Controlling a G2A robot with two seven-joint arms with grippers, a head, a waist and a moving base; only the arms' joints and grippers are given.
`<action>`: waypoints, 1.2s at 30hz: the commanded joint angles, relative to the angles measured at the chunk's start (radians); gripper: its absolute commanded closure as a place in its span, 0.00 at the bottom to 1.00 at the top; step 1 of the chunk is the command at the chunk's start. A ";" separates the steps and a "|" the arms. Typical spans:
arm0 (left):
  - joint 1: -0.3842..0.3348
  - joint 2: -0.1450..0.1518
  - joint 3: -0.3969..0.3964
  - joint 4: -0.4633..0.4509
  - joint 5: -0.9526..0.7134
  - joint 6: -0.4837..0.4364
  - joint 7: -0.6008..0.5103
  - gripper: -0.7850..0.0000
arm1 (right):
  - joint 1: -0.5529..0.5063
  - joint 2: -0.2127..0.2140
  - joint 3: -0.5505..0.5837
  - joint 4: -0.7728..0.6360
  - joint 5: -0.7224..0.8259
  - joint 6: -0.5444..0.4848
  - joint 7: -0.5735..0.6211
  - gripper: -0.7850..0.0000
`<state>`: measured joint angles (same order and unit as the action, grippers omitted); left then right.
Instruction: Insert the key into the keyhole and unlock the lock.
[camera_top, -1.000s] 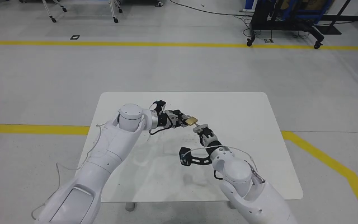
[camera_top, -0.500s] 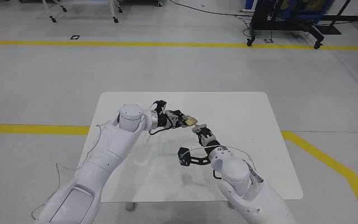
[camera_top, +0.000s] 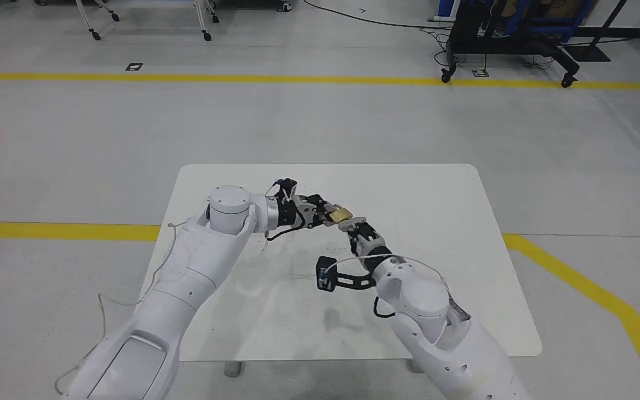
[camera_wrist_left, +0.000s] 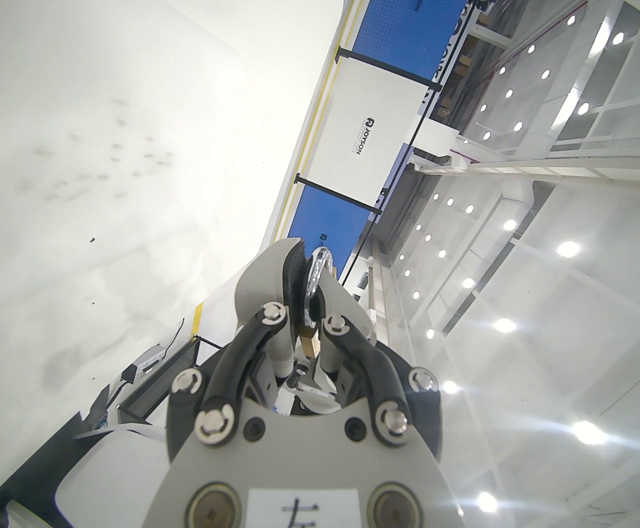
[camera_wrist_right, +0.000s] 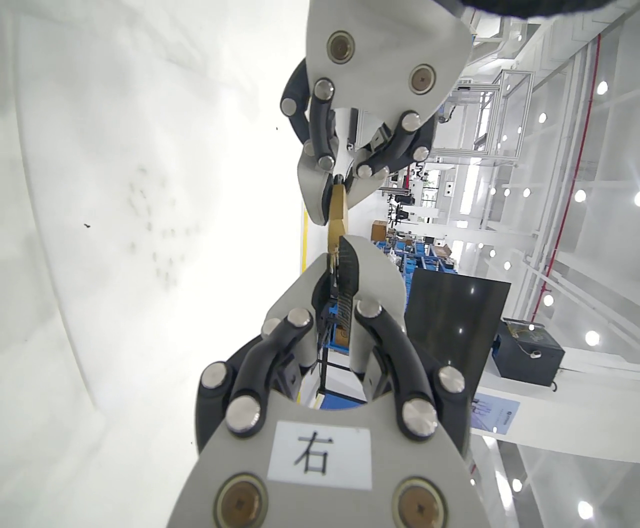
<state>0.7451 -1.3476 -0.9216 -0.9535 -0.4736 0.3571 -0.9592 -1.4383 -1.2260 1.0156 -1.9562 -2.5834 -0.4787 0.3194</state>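
My left gripper (camera_top: 330, 212) is shut on a small brass padlock (camera_top: 342, 214), held above the middle of the white table (camera_top: 430, 200). In the left wrist view the lock's silver shackle (camera_wrist_left: 316, 267) sticks out past the fingertips (camera_wrist_left: 287, 260). My right gripper (camera_top: 352, 229) sits right beside the lock and is just starting to open around the brass key (camera_wrist_right: 333, 245). In the right wrist view the key's tip meets the end of the padlock (camera_wrist_right: 339, 202) that faces it. Whether the tip is inside the keyhole is hidden.
The tabletop around the grippers is bare apart from faint smudges (camera_wrist_right: 160, 245) and a few dark specks (camera_wrist_right: 87, 226). The table's far edge (camera_top: 330, 166) and right edge (camera_top: 505, 260) lie well away from both grippers.
My right gripper has moved with the key up to the padlock, closing the gap. The left gripper and the lock have stayed almost still.
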 joint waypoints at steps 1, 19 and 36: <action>0.001 0.000 -0.001 -0.002 0.000 -0.001 0.002 1.00 | -0.015 0.001 0.022 -0.013 0.032 0.024 -0.022 0.00; 0.011 0.004 -0.004 -0.014 0.014 -0.031 -0.002 1.00 | -0.030 0.003 0.042 -0.023 0.062 0.042 -0.043 0.00; 0.174 0.035 -0.140 -0.157 -0.030 -0.370 0.117 1.00 | 0.064 0.067 0.361 0.205 0.646 -0.443 -0.852 1.00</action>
<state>0.9208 -1.3119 -1.0655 -1.1080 -0.5062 -0.0152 -0.8459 -1.3858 -1.1636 1.3772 -1.7639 -1.9265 -0.8703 -0.5156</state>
